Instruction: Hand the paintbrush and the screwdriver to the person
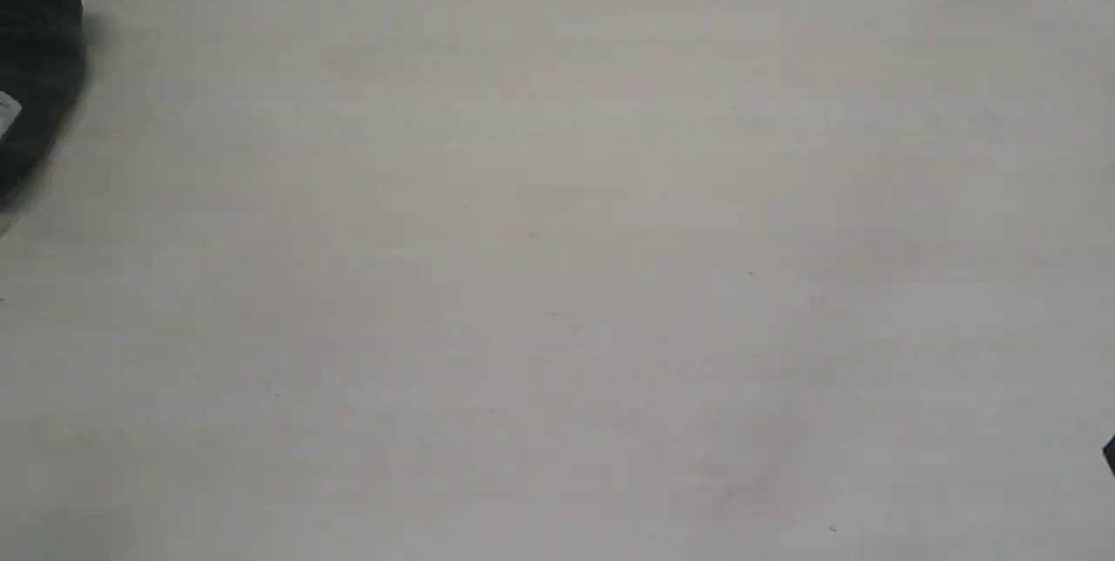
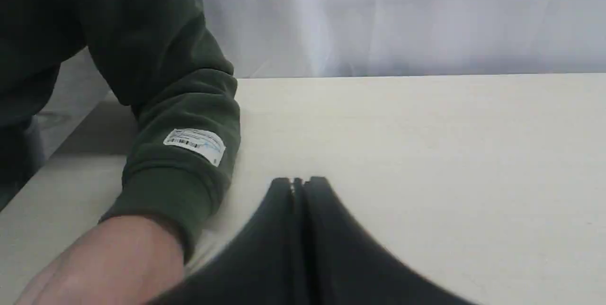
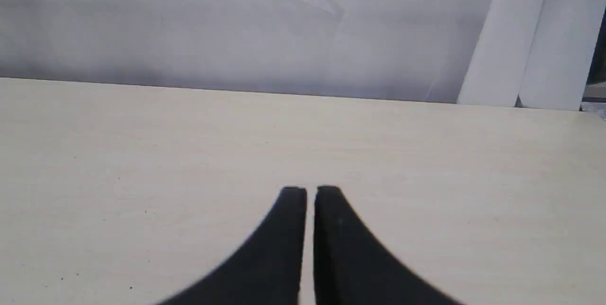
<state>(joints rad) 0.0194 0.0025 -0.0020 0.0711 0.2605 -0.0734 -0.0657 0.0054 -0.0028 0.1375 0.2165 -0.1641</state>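
Observation:
The person's arm in a dark green sleeve [image 2: 175, 106] with a small white label reaches over the table's left end, and the bare hand [image 2: 104, 262] lies low on the tabletop close beside my left gripper [image 2: 298, 183]. That gripper is shut with nothing between its black fingers. The sleeve also shows as a dark blur [image 1: 35, 73] at the left edge of the exterior view. My right gripper [image 3: 310, 190] hangs over bare table, shut and empty. The paintbrush and the screwdriver are out of view in all three frames.
The pale wooden table [image 1: 557, 265] fills the exterior view, with a grey-white wall behind its far edge. A small black tip [image 1: 1109, 455] pokes in at the right edge. White upright posts [image 3: 521, 35] stand beyond the table in the right wrist view.

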